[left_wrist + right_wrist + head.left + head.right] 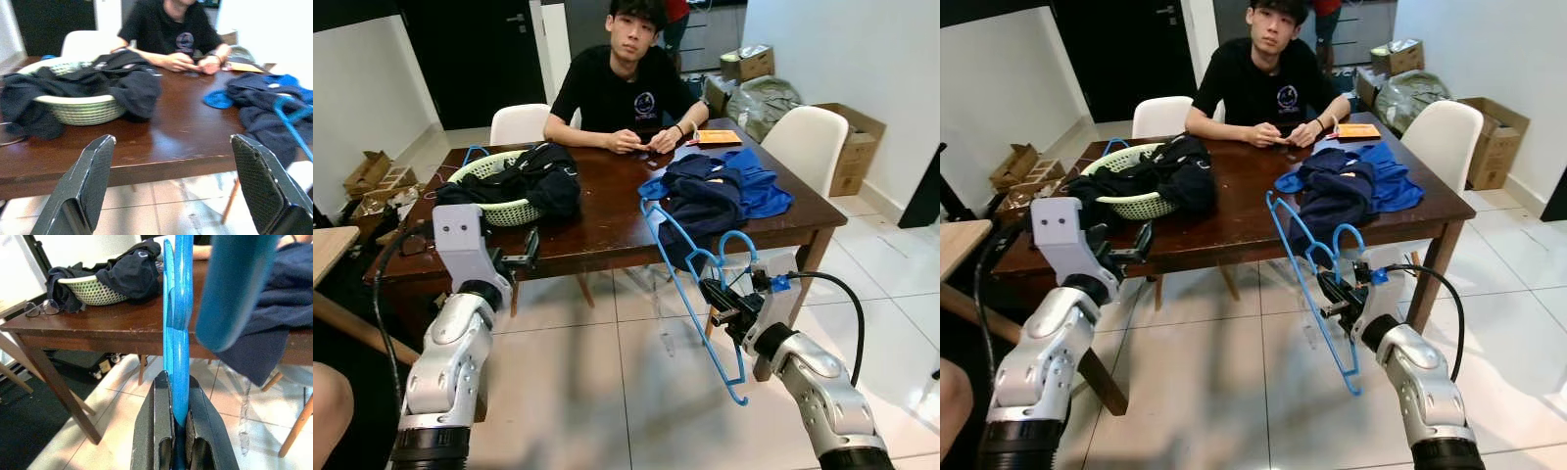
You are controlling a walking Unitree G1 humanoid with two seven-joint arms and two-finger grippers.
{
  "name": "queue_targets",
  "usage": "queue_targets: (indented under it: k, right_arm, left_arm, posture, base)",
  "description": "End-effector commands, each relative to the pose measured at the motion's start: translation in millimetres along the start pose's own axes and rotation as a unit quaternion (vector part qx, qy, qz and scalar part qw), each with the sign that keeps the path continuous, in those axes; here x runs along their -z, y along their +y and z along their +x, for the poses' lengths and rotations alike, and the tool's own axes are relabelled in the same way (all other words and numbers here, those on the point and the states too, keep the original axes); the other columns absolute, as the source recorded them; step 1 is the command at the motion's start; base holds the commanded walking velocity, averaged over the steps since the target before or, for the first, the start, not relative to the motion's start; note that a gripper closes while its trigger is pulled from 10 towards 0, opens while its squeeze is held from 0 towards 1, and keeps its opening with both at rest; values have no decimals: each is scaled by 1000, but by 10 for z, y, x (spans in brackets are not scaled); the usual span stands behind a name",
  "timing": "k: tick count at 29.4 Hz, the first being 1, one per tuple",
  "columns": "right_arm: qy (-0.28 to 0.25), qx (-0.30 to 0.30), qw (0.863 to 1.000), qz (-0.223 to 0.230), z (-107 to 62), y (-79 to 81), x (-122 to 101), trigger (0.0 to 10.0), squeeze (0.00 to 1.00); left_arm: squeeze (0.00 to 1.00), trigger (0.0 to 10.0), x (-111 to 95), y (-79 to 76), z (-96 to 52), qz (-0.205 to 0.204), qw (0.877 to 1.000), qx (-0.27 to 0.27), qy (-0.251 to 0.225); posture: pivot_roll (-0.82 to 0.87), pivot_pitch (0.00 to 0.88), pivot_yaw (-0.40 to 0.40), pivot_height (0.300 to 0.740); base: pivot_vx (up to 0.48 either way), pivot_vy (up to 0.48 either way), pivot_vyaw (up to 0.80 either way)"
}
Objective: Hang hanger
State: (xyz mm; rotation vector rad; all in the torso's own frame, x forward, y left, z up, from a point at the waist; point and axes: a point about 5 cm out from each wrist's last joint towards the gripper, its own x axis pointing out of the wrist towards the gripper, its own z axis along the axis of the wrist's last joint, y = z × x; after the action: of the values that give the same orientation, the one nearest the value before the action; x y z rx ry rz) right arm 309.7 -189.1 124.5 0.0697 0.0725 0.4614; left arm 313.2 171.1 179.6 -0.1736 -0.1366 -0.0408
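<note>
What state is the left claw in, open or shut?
Open. In the left wrist view the left claw has its two black fingers wide apart, with only the table edge between them.

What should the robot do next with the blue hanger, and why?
Probably lift the blue hanger toward the dark blue clothes on the table. The right gripper is shut on it below the table edge; the left gripper is open.

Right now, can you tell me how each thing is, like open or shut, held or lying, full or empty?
Right end effector: shut on the blue hanger.
Blue hanger: held up off the floor, in front of the table edge.
Left end effector: open, empty, facing the table.
Laundry basket: on the table, heaped with dark clothes.
Blue clothes: lying in a pile, draped over the table edge.
Person: seated behind the table.
</note>
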Motion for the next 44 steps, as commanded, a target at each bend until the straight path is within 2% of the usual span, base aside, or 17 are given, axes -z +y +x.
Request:
queue_targets:
  k: [1,12,17,18,20,23,24,27,30,32,34,35,37,39,40,43,44]
  right_arm:
    - [-1,-11,1000,-4,55,61,7,10000,0]
    - [20,0,1000,-5,169,58,130,10000,0]
    - [23,-5,1000,-2,181,79,142,10000,0]
    - [26,-10,1000,-2,176,86,151,10000,0]
    - [26,-10,1000,-2,176,86,151,10000,0]
    - [33,-21,999,-14,136,83,170,10000,0]
    - [32,-22,999,-18,128,78,172,10000,0]
    - [31,-26,999,-19,133,88,176,10000,0]
    - [23,-37,999,-14,173,123,176,10000,0]
    - [22,-39,999,-13,180,128,174,10000,0]
    - [28,-32,999,-5,195,109,192,10000,0]
    - [28,-32,999,-5,195,109,192,10000,0]
    - [30,-26,999,-1,198,93,193,10000,0]
    - [30,-26,999,-1,198,93,193,10000,0]
    - [28,-24,999,-1,195,85,186,10000,0]
    - [28,-24,999,-1,195,85,186,10000,0]
    - [23,-21,1000,1,188,76,174,10000,0]
  left_arm:
    - [0,10000,-51,-3,2,3,1000,-2,-11]
    - [0,10000,-24,-124,-7,-7,1000,17,-10]
    - [0,10000,-45,-99,7,-4,1000,11,-18]
    - [0,10000,-42,29,-18,1,1000,-17,-19]
    - [0,10000,-42,29,-18,1,1000,-17,-19]
    - [0,10000,-33,375,-130,18,996,-84,-19]
    - [0,10000,-52,432,-146,22,995,-94,-21]
    - [0,10000,-123,480,-136,28,994,-99,-32]
    - [0,10000,-338,529,-73,37,993,-95,-65]
    - [0,10000,-372,532,-62,38,992,-93,-70]
    - [0,10000,-579,459,3,35,993,-53,-100]
    - [0,10000,-579,459,3,35,993,-53,-100]
    - [0,10000,-740,348,48,28,992,-8,-122]
    - [0,10000,-740,348,48,28,992,-8,-122]
    - [0,10000,-819,251,71,24,990,26,-134]
    - [0,10000,-819,251,71,24,990,26,-134]
    - [0,10000,-895,148,88,17,988,59,-144]
  posture:
    - [-8,0,56,740]
    - [-5,0,53,740]
    - [-3,0,49,740]
    - [8,0,32,740]
    - [8,0,32,740]
    - [14,0,16,740]
    - [14,0,16,740]
    - [22,0,12,740]
    - [27,0,10,740]
    - [27,0,10,740]
    - [33,0,6,740]
    - [33,0,6,740]
    - [34,0,5,740]
    - [34,0,5,740]
    - [32,0,6,740]
    - [32,0,6,740]
    - [30,0,8,740]
  base:
    - [0,0,0]
    - [0,0,0]
    - [129,0,0]
    - [386,0,0]
    - [386,0,0]
    - [401,0,267]
    - [398,0,800]
    - [400,0,800]
    - [401,0,800]
    - [401,0,800]
    - [411,0,0]
    - [416,0,0]
    - [420,0,-400]
    - [424,0,-800]
    - [431,0,-800]
    - [431,0,-800]
    - [439,0,-800]
